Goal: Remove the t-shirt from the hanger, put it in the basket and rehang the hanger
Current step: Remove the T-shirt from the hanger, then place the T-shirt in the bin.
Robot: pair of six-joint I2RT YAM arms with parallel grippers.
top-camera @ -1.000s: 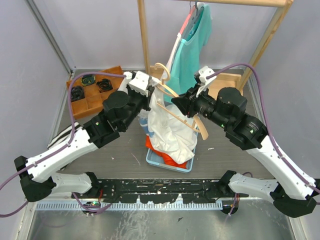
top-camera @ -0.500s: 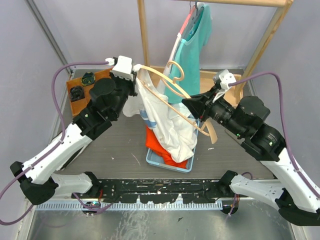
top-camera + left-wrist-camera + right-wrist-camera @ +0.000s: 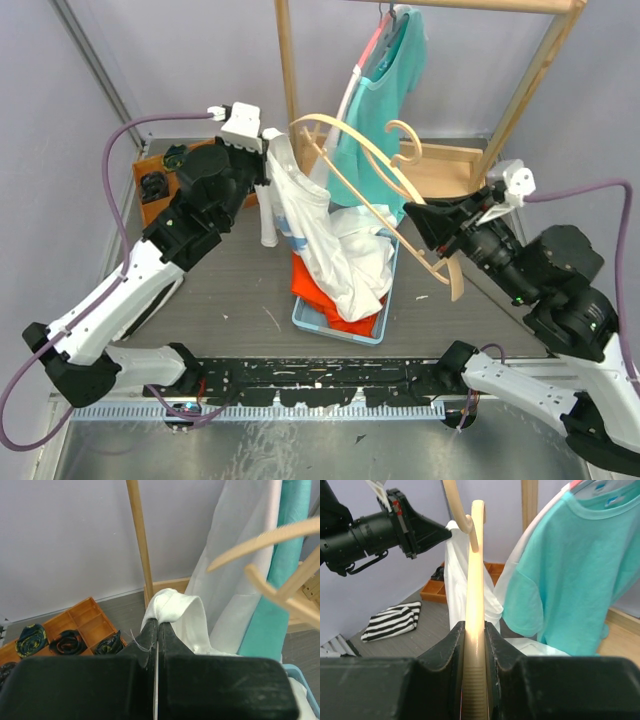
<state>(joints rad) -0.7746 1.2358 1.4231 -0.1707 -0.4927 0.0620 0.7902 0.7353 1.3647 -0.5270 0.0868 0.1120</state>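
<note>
The white t-shirt [image 3: 335, 250] hangs from my left gripper [image 3: 268, 158], which is shut on a fold of its fabric [image 3: 172, 605]; its lower part drapes into the blue bin [image 3: 345, 331]. My right gripper [image 3: 420, 215] is shut on one arm of the wooden hanger [image 3: 385, 180], held tilted above the bin. In the right wrist view the hanger [image 3: 475, 580] runs up between my jaws. The hanger's far arm lies close to the shirt's top; I cannot tell whether they touch.
A wooden rack [image 3: 288, 70] stands behind with a teal t-shirt [image 3: 385, 100] hanging on it. An orange tray [image 3: 175, 185] of rolled socks sits at the back left. A striped garment [image 3: 390, 622] lies on the table at the left. Red clothing [image 3: 325, 305] lies in the bin.
My right gripper has pulled the hanger up and to the right, out of the white t-shirt. My left gripper has lifted the shirt's fold up and left.
</note>
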